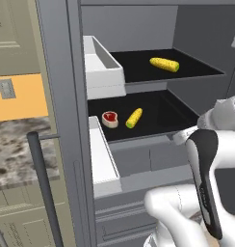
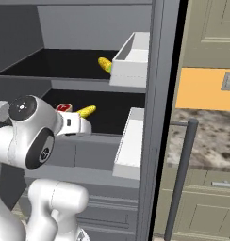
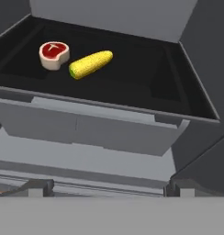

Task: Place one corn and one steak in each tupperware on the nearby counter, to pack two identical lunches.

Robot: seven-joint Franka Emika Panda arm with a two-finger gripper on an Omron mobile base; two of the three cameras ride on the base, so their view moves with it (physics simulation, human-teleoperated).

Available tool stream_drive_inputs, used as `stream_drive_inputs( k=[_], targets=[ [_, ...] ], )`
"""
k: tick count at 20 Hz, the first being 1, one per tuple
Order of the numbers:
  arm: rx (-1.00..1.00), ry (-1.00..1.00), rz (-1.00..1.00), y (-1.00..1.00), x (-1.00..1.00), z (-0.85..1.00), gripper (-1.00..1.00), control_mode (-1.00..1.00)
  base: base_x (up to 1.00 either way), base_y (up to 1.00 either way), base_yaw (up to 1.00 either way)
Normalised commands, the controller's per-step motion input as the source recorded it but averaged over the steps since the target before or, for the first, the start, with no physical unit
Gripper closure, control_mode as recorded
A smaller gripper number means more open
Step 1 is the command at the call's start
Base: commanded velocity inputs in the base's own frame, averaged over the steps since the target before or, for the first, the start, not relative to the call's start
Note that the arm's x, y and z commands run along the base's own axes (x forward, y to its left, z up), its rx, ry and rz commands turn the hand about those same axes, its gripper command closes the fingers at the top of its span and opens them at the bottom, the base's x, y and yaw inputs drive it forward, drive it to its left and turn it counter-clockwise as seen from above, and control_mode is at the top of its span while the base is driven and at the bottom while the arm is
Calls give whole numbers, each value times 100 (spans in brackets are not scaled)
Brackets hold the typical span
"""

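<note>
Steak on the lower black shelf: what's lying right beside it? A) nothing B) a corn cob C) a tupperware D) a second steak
B: the steak lies on the lower black shelf with a corn cob just beside it; a second corn cob lies alone on the upper shelf.

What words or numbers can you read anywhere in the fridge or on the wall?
There are none to read. The steak, both corn cobs, the white bins and the black shelves carry no writing. The grey plate on the orange wall is blank as far as the pictures show.
</note>
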Motion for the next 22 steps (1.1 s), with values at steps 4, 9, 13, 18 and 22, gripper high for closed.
stream_drive_inputs(
  k=[4,9,13,18,22],
  targets=[
    [4,-4,-4,0,47,68,-100,-100,0,0,0],
    [3,0,-1,0,44,54,-100,-100,0,0,0],
    [4,0,0,0,36,46,-100,-100,0,0,0],
    [2,0,0,-3,20,45,-100,-100,0,0,0],
    [0,-2,0,-14,8,25,-100,-100,0,0,0]
  ],
)
